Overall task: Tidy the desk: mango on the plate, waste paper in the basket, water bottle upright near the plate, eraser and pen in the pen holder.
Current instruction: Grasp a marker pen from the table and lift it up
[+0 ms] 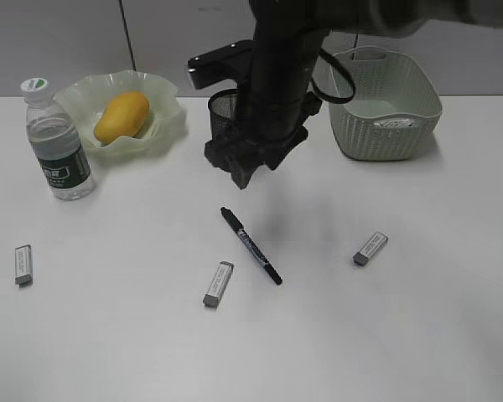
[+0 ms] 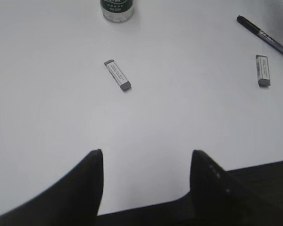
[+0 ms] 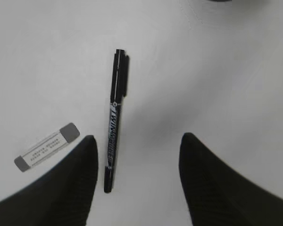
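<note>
The yellow-orange mango (image 1: 121, 116) lies in the wavy green plate (image 1: 163, 92) at the back left. Left of the plate the water bottle (image 1: 58, 151) stands upright; its base (image 2: 117, 9) shows in the left wrist view. The pen (image 1: 250, 244) (image 3: 114, 120) lies mid-desk. Erasers lie at the left (image 1: 23, 264) (image 2: 117, 74), the middle (image 1: 218, 284) (image 2: 262, 70) and the right (image 1: 370, 249). My right gripper (image 1: 253, 167) (image 3: 137, 139) hangs open above the pen, one pen end beside its left finger. My left gripper (image 2: 147, 153) is open and empty over bare desk. Waste paper (image 1: 394, 123) sits in the basket (image 1: 386, 138).
The black mesh pen holder (image 1: 222, 105) stands at the back, partly hidden behind my right arm. An eraser (image 3: 47, 146) lies left of the pen in the right wrist view. The pen (image 2: 264, 36) reaches into the left wrist view's upper right corner.
</note>
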Tool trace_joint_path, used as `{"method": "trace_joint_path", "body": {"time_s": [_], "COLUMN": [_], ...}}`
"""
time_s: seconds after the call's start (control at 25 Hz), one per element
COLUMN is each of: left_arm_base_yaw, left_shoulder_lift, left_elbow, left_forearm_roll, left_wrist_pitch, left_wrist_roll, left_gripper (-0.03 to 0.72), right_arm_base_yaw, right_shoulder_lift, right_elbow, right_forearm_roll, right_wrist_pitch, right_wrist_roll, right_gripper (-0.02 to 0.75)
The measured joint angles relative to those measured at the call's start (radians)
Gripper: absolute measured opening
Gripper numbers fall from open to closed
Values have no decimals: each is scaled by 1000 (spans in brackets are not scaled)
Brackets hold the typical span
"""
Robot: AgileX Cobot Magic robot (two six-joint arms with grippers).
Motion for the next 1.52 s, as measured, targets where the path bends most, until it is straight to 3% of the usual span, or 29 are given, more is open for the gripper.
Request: {"method": "trace_joint_path", "body": {"time_s": [0.24, 0.96, 1.32, 1.52], "left_arm_base_yaw": [0, 0, 0, 0], "left_shoulder_lift": [0, 0, 0, 0], "left_elbow": [0, 0, 0, 0], "left_forearm_roll": [0, 0, 0, 0], "left_wrist_pitch": [1, 3, 3, 3], "left_wrist_roll": [0, 0, 0, 0], "left_gripper": [424, 394, 394, 393], "right_arm_base_yaw": [30, 41, 41, 41], "right_shoulder_lift": [112, 259, 271, 271], "right_elbow": [-83, -86, -88, -88], "right_forearm_roll": [0, 10, 10, 9], "right_wrist_pitch": [16, -98, -130, -130], "right_wrist_roll": [39, 92, 94, 95], "right_gripper": [442, 434, 274, 255]}}
